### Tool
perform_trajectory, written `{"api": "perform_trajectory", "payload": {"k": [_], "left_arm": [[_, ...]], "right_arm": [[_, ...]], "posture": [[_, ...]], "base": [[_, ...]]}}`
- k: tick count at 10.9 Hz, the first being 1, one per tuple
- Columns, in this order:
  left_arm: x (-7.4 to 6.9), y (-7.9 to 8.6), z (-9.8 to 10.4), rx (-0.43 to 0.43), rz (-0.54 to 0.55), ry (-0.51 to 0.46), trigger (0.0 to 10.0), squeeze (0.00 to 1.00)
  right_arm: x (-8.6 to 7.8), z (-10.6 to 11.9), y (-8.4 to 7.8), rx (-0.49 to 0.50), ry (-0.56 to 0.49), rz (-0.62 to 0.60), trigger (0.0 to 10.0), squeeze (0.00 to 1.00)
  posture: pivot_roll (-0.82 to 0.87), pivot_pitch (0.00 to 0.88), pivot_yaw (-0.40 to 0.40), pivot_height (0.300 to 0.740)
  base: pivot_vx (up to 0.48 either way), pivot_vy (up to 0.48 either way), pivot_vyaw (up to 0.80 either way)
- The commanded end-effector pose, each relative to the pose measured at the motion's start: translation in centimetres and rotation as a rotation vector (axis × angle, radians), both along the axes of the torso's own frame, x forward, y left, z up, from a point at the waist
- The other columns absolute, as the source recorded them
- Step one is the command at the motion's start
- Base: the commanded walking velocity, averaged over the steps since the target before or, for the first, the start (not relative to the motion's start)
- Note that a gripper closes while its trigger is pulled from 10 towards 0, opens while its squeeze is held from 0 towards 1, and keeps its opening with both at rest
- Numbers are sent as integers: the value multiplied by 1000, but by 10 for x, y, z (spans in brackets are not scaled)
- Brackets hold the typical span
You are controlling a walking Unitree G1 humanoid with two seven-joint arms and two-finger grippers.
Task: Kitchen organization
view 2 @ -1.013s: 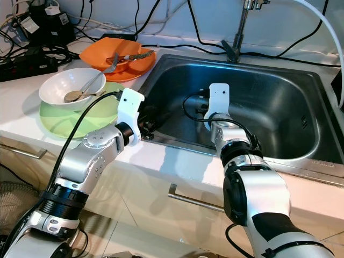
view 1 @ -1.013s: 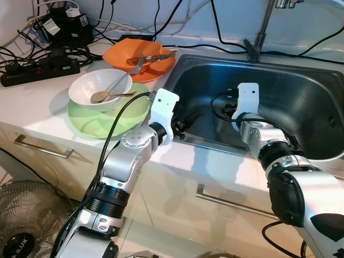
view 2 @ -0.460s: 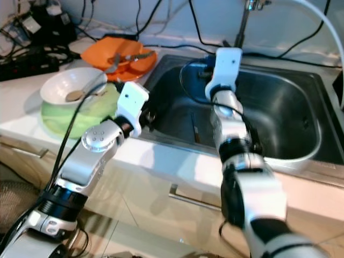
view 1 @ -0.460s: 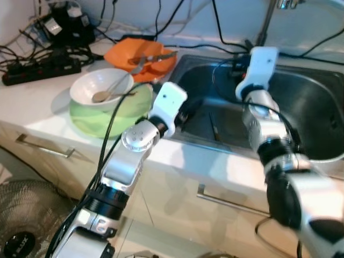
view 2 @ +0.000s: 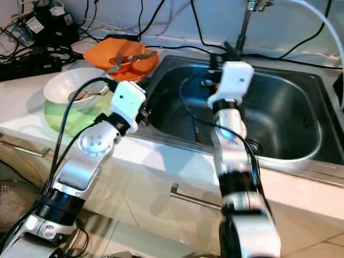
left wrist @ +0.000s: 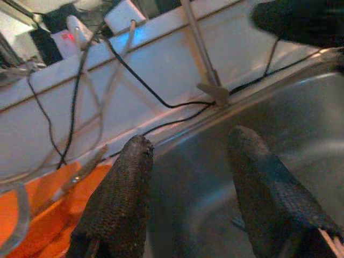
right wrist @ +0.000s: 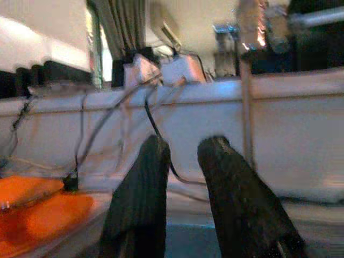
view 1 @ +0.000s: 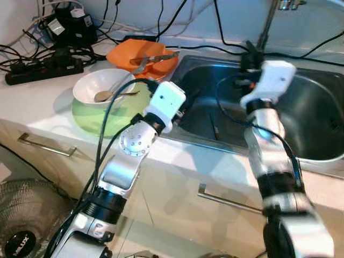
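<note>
Below my right pincer (right wrist: 180, 161), utensil (view 1: 214, 128) lies on sink (view 2: 279, 115) floor; pincer has lifted clear, fingers slightly parted, empty. Left pincer (left wrist: 191, 156) open, empty, dishes (view 1: 105, 91) beside it on desk (view 1: 37, 102). Drop looks done.

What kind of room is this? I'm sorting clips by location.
Most likely a home kitchen: a steel sink with a tap, set in a counter with drawers, and used dishes like the white bowl.
</note>
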State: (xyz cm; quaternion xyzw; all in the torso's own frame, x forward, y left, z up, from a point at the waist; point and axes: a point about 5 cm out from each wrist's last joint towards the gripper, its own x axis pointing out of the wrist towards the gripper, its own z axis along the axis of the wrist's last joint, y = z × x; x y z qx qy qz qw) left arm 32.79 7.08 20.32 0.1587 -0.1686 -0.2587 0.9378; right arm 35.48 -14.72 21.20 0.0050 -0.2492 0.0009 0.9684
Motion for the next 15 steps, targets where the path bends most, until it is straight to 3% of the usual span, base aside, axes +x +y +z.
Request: {"api": "perform_trajectory", "payload": {"k": [1, 3, 5, 8, 11, 14, 15], "left_arm": [[5, 7, 5, -7, 39, -34, 10000, 0], [4, 17, 2, -50, 105, -81, 10000, 0], [0, 26, -1, -45, 151, -133, 10000, 0], [-7, 38, -2, 77, 194, -227, 10000, 0], [-15, 48, -1, 176, 217, -295, 10000, 0], [-16, 66, -16, 318, 278, -260, 10000, 0], [-16, 69, -16, 328, 295, -255, 10000, 0]], "right_arm": [[-6, 4, 4, 9, -13, 10, 10000, 0], [-30, -5, 17, -9, -11, 46, 10000, 0], [-39, -27, 27, -50, 25, 83, 10000, 0], [-37, -53, 17, -58, 131, 21, 10000, 0], [-36, -60, 21, -47, 154, 25, 10000, 0], [-35, -62, 24, -41, 165, 28, 10000, 0], [-35, -62, 24, -38, 165, 29, 10000, 0]], "posture": [[-18, 29, 63, 740], [-24, 37, 61, 740], [-14, 37, 57, 740], [5, 36, 50, 740], [14, 39, 50, 740], [24, 45, 51, 740], [23, 46, 53, 740]], "base": [[0, 0, 0], [0, 0, 0], [0, 0, 0], [0, 0, 0], [0, 0, 0], [0, 0, 0], [0, 0, 0]]}}
